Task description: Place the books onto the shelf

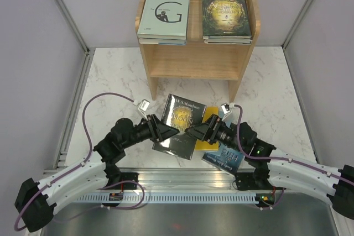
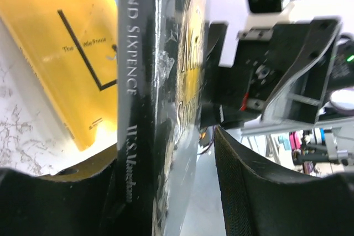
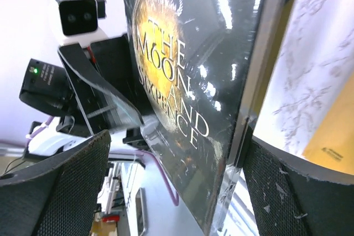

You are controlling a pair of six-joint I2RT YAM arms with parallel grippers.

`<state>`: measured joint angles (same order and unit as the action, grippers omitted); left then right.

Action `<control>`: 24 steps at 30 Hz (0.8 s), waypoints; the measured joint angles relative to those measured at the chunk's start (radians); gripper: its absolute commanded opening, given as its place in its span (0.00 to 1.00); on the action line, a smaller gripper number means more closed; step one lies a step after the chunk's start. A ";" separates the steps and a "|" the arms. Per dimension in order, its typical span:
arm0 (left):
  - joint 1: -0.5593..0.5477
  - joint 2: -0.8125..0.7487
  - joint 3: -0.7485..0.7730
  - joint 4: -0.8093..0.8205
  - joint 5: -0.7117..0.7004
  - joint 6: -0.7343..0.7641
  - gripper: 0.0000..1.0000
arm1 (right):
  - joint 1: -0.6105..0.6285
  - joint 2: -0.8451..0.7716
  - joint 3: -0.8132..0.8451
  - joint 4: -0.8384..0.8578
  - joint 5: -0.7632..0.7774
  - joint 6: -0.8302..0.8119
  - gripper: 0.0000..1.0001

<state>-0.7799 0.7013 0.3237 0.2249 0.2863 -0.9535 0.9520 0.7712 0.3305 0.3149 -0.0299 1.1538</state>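
1. Step in hand: we judge this to be a handover of one book between the arms. The black paperback [image 1: 180, 125], titled The Moon and Sixpence, sits tilted between the two grippers over the near centre of the table [image 1: 110, 75], well short of the shelf [image 1: 149, 64].
2. The left gripper [image 1: 168, 129] pinches the black paperback at its spine edge. The wrist view shows the spine lodged between the pads [image 2: 260, 192].
3. The right gripper [image 1: 193, 131] is spread wide and straddles the opposite edge. One finger [image 3: 66, 181] stands well clear of the cover, so this side has no grip.
4. On the shelf's top board lie the pale green "G" book [image 1: 164, 16] on the left and the dark green-gold book [image 1: 225, 15] on the right, each on a stack.
5. Left to shelve: the yellow book [image 2: 61, 42] lies beneath the held one, and the blue book [image 1: 221, 158] lies near right.
6. Next move, in our judgement: the right gripper closes on the paperback and the left lets go. A one-edge grip on a glossy cover risks sag or slip.
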 measured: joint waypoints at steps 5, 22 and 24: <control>0.006 -0.031 0.031 -0.026 -0.034 -0.015 0.02 | 0.064 0.021 -0.029 0.075 0.012 0.019 0.98; 0.014 0.015 0.064 -0.051 0.053 -0.024 0.21 | 0.124 0.021 0.050 0.013 0.209 -0.021 0.21; 0.021 0.018 0.065 -0.032 0.064 -0.031 0.39 | 0.124 0.027 0.050 0.045 0.211 -0.020 0.00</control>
<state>-0.7586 0.7189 0.3889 0.1925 0.3508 -0.9844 1.0756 0.7986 0.3809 0.3603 0.1806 1.1339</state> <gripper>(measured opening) 0.568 0.331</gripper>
